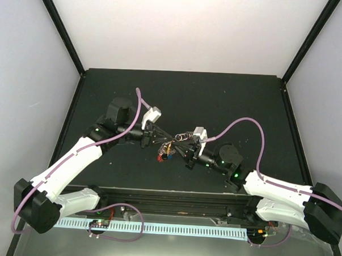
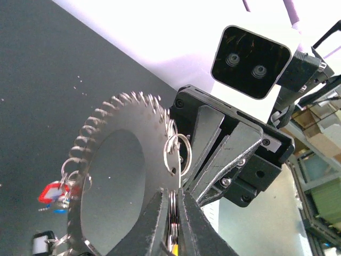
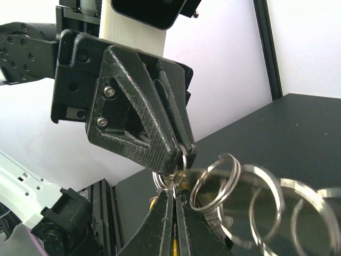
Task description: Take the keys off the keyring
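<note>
The keys [image 1: 166,152] hang in a bunch between my two grippers, above the black table; red and blue heads [image 2: 54,194] show at the left of the left wrist view. The keyring [image 2: 173,209] is a large flat ring with small silvery wire loops along it, and my left gripper [image 2: 173,198] is shut on it. Small linked rings [image 3: 214,181] trail to the right in the right wrist view. My right gripper [image 3: 175,193] is shut on a thin loop of the keyring [image 3: 166,181], tip to tip with the left fingers [image 3: 144,128]. From above, the left gripper [image 1: 157,140] and right gripper [image 1: 180,146] nearly touch.
The black table [image 1: 217,101] is bounded by black frame posts [image 1: 62,29] and white walls. A rail with a pale strip [image 1: 172,227] runs along the near edge by the arm bases. Purple cables [image 1: 248,123] loop over both arms.
</note>
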Tool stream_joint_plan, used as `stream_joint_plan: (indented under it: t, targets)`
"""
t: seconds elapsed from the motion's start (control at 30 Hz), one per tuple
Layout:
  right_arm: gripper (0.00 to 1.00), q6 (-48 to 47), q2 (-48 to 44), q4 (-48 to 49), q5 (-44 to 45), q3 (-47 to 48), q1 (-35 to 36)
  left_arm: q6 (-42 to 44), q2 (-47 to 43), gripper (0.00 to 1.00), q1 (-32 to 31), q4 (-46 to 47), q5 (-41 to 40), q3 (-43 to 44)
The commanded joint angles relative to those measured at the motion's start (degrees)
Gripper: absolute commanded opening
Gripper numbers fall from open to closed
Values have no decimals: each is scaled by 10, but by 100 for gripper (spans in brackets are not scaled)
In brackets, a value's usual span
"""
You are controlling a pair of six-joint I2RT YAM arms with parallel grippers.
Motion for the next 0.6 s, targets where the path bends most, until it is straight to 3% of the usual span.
stream_joint_plan:
  t: [0.0,0.33,0.43,0.57]
  targets:
    - [1,-6,-16,45,18,-14,3,-1,-15,13,2,34,26,7]
    - [1,-3,-32,53,27,-26,4,-3,-15,43,2,34,24,7]
    - [1,2,-35,58,16,-28,4,1,-17,44,2,32,20,5]
    - [1,6,-45,58,-4,-27,4,11,-19,38,0,26,21,6]
